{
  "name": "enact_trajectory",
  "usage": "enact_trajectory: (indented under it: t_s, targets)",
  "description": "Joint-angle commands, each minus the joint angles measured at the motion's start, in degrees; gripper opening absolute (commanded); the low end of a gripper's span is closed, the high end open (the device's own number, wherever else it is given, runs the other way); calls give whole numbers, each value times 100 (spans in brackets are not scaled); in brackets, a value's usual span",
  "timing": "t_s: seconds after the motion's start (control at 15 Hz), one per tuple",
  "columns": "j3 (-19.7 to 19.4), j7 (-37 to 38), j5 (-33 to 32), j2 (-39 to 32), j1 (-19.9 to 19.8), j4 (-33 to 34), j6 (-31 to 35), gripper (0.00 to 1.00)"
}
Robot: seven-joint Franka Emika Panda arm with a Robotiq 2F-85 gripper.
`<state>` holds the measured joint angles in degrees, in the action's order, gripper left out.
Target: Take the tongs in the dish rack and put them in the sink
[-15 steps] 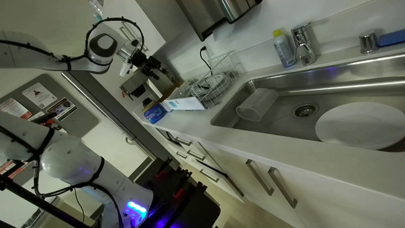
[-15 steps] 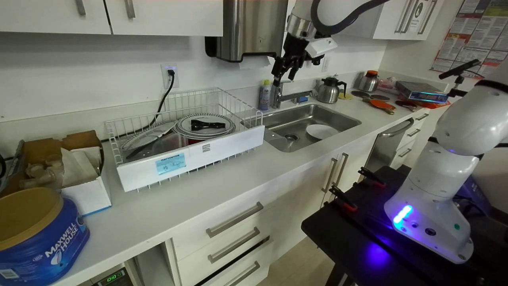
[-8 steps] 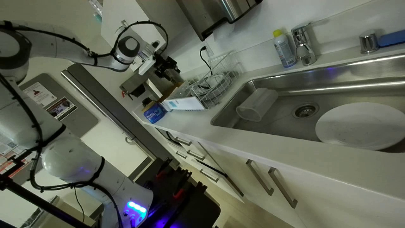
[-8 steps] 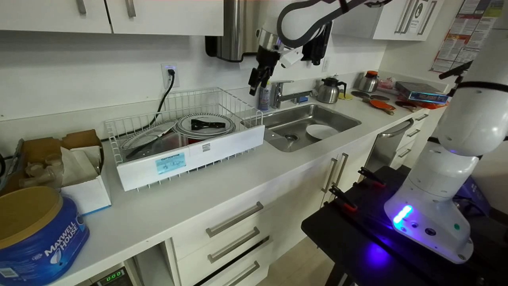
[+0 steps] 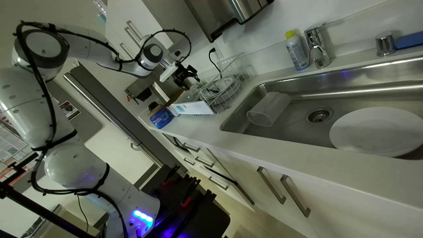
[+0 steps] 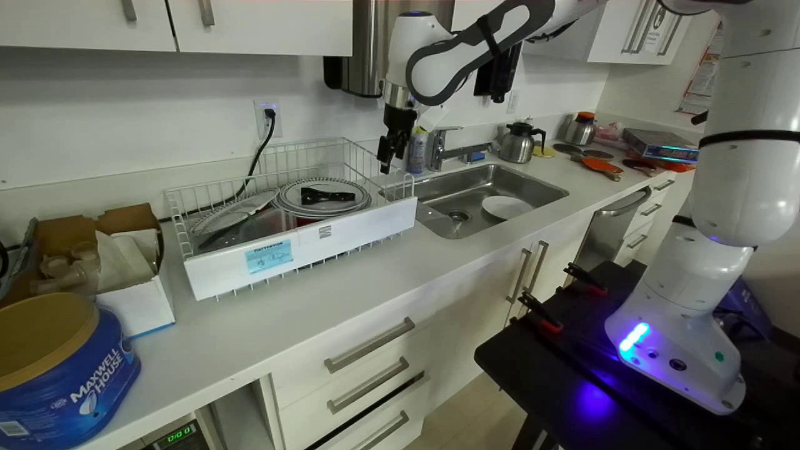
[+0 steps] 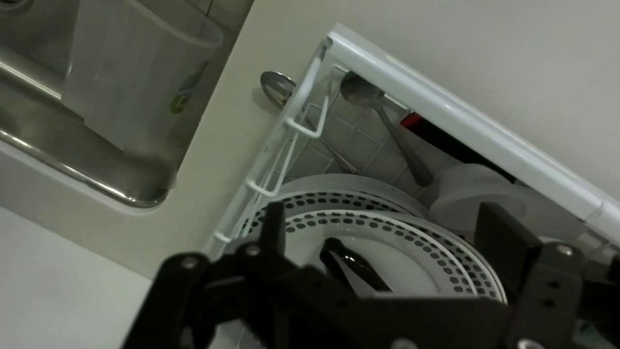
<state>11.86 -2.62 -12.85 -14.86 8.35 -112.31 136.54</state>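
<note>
Tongs [image 6: 328, 196] on plates [image 6: 328, 210] in dish rack [image 6: 350, 227], eight o'clock from end effector [image 6: 387, 161] in an exterior view; the latter spread wide, empty. Tongs probably light, stiff, slick; pinch across both arms, mid-length.

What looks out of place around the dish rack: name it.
In the wrist view, one spoon pokes out past the wire side of the dish rack, its bowl over the counter; odd, since the other spoon lies inside.

Shines like metal on the sink [image 7: 43, 116], upper left in the wrist view; looks like glossy plastic on the tongs [image 7: 362, 267].
</note>
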Motion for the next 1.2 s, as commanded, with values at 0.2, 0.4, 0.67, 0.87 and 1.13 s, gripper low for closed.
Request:
enact_trajectory:
  t_s: [0.2, 0.4, 0.67, 0.87, 1.13]
  targets:
    - [-118, -31, 49, 46, 132, 9, -9, 100]
    - [-95, -575, -266, -303, 178, 133, 491, 100]
    - [-86, -1316, -768, -811, 272, 450, 1074, 100]
    - [8, -2114, -836, -1310, 196, 812, 1640, 100]
    - [339, -2966, -308, -1978, -87, 1510, 1773, 100]
